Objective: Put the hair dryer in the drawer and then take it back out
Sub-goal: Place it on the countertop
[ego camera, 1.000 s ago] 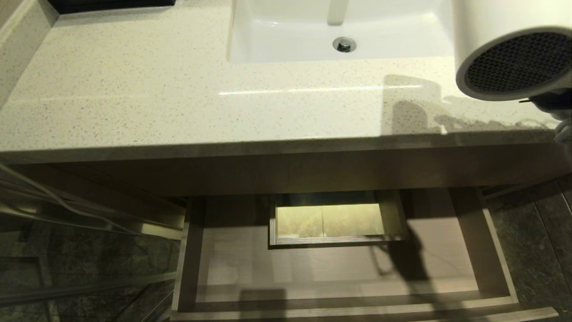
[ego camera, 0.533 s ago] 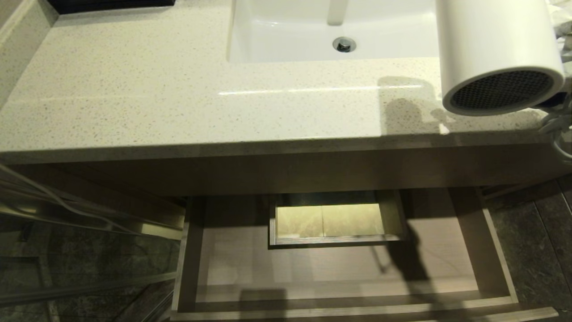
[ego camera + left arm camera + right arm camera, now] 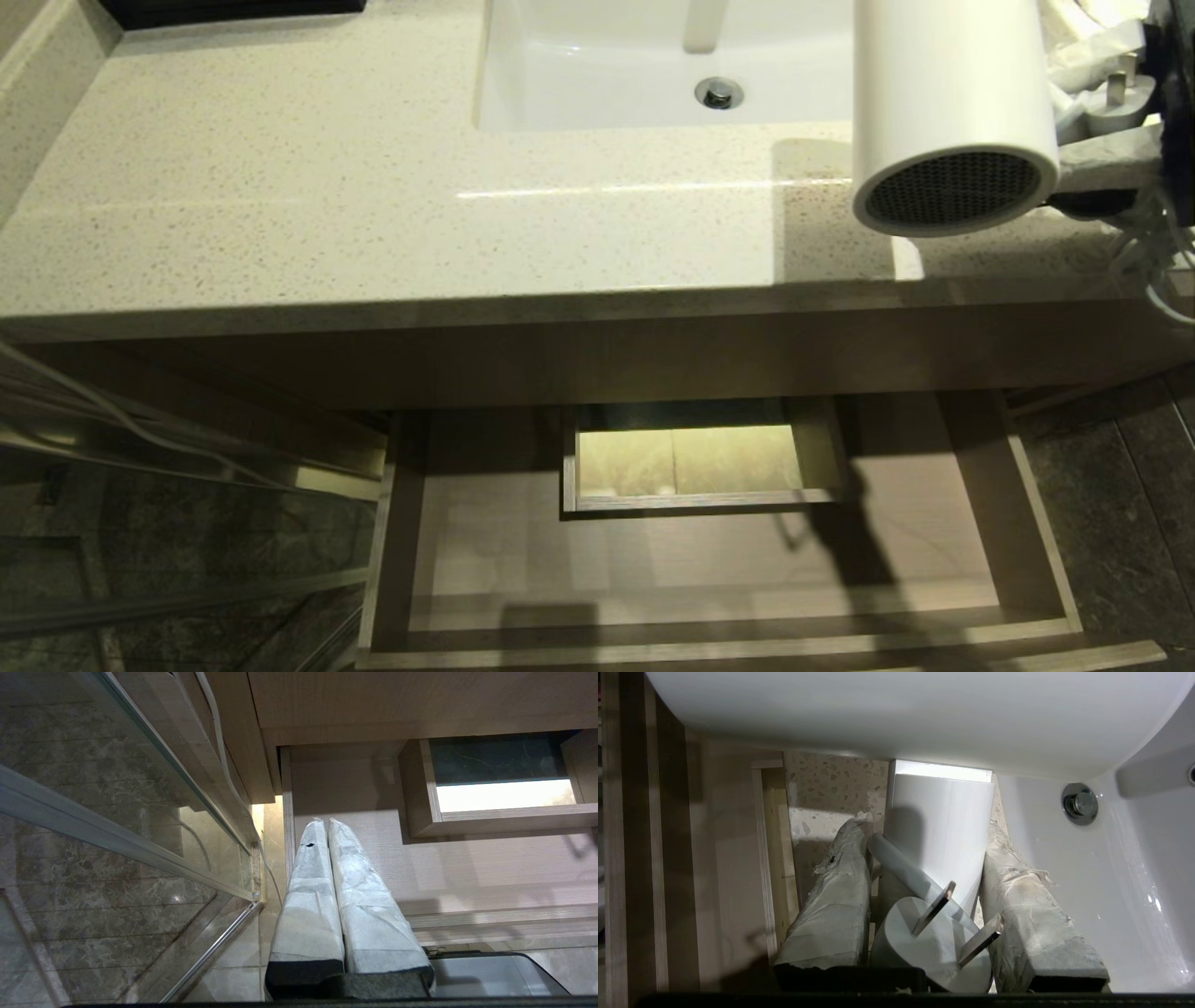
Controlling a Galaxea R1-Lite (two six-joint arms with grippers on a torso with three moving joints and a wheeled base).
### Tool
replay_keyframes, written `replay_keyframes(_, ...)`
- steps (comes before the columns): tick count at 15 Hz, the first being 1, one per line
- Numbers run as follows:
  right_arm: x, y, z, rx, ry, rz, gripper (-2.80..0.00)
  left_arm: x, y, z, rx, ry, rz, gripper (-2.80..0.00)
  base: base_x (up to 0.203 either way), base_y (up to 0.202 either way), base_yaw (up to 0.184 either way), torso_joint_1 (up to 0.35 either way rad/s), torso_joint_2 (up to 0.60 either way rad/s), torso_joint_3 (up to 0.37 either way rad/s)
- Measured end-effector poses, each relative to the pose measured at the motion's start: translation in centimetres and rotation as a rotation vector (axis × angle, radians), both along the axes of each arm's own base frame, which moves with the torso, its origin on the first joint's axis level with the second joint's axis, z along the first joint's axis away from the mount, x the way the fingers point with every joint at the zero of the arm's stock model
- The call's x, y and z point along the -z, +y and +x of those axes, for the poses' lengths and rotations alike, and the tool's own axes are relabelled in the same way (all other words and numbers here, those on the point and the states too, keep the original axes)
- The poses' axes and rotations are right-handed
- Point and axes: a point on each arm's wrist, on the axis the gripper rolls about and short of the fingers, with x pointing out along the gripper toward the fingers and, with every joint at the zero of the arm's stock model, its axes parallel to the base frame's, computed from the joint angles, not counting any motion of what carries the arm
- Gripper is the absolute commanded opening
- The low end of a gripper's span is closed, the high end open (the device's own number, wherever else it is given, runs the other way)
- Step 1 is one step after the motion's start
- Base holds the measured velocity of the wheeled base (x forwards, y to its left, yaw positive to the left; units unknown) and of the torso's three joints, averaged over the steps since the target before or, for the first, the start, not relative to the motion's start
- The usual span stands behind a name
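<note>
Currently: dryer (image 3: pixel 943 93) held up over bench (image 3: pixel 373 205) at right edge of sink (image 3: pixel 597 84), mesh grille end facing forward and down toward camera. Well above and behind open drawer (image 3: pixel 1008 523), not in it. Casting shadow across bench edge and drawer floor.

Right pincer (image 3: pixel 924 849) clamped on dryer handle (image 3: pixel 943 816), paper-wrapped fingers (image 3: pixel 836 905) pressed on either side. Plug (image 3: pixel 924 947) with two flat prongs sitting between the fingers, close to the wrist camera; barrel fills the area past the handle. Seen from head camera: plug and wrapped finger just right of barrel, white cord (image 3: pixel 1162 271) hanging below at right frame edge.

Drawer pulled out below bench, nothing visible on its floor. Boxed cut-out (image 3: pixel 691 457) at middle back, lit pale inside.

Left pincer (image 3: pixel 326 823) parked low beside drawer's left side, fingers together, gripping nothing, tips near drawer's left wall. Glass panel (image 3: pixel 117 812) with metal frame just beside it.

Sink drain (image 3: pixel 719 92) visible; dark tile floor (image 3: pixel 1139 523) at right of drawer.
</note>
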Motion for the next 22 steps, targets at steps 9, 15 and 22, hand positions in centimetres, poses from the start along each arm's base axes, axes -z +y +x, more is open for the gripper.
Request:
replay_keyframes(9,1.1,0.6,1.9,-0.008,0.057,-0.003,-2.80,0.0,0.0,0.0,0.000,0.000,0.000,-2.80,0.000,0.000,0.000,0.000,0.00,0.000)
replay_keyframes(15,1.3,0.5,2.3,0.008,0.075,0.004,0.00,0.0,0.0,0.0,0.000,0.000,0.000,-2.80,0.000,0.000,0.000,0.000,0.00,0.000)
replay_keyframes(22,1.0,0.3,1.6,0.049,0.104,0.024,0.00,0.0,0.0,0.0,0.000,0.000,0.000,-2.80,0.000,0.000,0.000,0.000,0.00,0.000)
